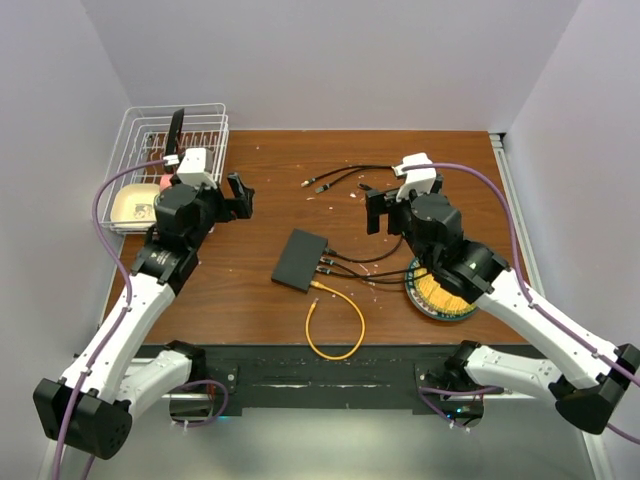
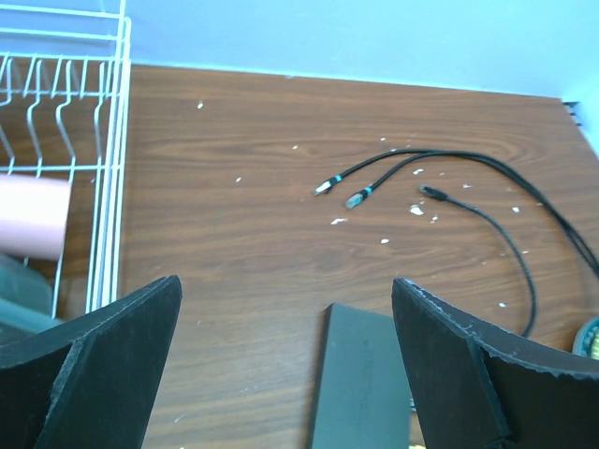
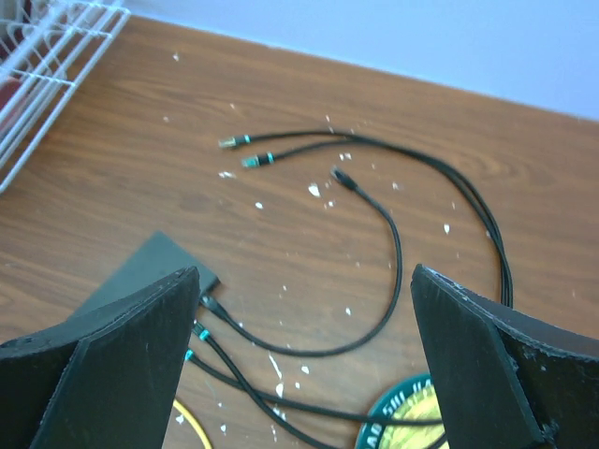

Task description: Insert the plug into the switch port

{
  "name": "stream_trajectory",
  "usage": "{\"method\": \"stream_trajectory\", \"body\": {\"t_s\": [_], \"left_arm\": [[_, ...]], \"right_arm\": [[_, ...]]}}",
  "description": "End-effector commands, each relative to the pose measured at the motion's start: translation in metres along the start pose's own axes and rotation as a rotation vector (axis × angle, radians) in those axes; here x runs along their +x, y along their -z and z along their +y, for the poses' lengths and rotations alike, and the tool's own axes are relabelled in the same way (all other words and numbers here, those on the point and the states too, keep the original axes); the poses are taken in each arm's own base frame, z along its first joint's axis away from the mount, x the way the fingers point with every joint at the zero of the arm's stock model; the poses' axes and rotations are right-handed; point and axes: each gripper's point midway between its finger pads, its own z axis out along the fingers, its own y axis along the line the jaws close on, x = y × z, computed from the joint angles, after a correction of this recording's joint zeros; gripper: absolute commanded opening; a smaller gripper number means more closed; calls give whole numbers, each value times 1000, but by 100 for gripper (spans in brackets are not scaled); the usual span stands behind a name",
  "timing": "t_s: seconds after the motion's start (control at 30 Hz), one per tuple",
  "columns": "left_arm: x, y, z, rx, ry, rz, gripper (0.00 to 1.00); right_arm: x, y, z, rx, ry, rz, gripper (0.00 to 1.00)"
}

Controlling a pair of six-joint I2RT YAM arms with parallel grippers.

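1. Nearest the arm bases, a yellow cable (image 1: 336, 322) lies looped on the table (image 1: 240, 290). One end reaches the near end of the switch's socket edge. Whether that end is seated in a socket cannot be told.
2. The switch (image 1: 300, 259) lies flat at mid-table, between the two arms. Its long axis runs near to far, with the far end leaning slightly right. The socket edge faces right, toward a round yellow-and-dark plate (image 1: 440, 297). Black cables (image 3: 309, 354) are plugged into that edge.
3. The right arm bends over the plate. The right gripper (image 1: 385, 212) hangs above the table, beyond and to the right of the switch, with its jaws spread wide and nothing between them.
4. The left arm reaches up the left side. The left gripper (image 1: 228, 200) hovers left of the switch's far end, also spread wide and empty.
5. Farther off, the cables' loose plugs (image 3: 251, 161) lie on bare wood, well apart from the switch.
6. A white wire rack (image 1: 150, 110) stands in the far left corner.
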Motion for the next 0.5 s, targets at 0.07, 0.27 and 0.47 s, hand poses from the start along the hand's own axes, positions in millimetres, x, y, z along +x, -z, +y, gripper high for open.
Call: {"method": "stream_trajectory", "body": {"t_s": [0.07,0.27,0.47], "left_arm": [[-9,2,19,-96,-12,-60,100],[-3,1,32,-160,0,-61,100],[1,-3,37,-187,-2,-58,100]], "right_arm": [[-4,12,-11,36,-80,-26,99],[-9,11,3,-53,-57,-55,98],[3,6,17,-153,82,-113,99]]}}
